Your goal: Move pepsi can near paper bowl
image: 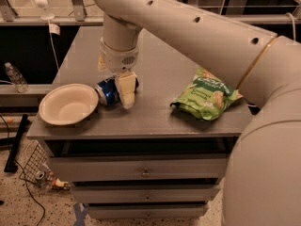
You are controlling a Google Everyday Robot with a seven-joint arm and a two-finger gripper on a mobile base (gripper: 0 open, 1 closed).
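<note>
The blue pepsi can [107,92] lies on its side on the grey table [155,117], its silver end almost touching the right rim of the off-white paper bowl [68,104]. My gripper [121,86] hangs straight down from the big white arm and sits right over the can's right half, at table level. It hides part of the can.
A green snack bag [207,94] lies on the right part of the table, about a can's length from the gripper. The bowl sits at the front left corner, close to the table's edge. Drawers [146,173] are under the table. A water bottle [15,76] stands off to the left.
</note>
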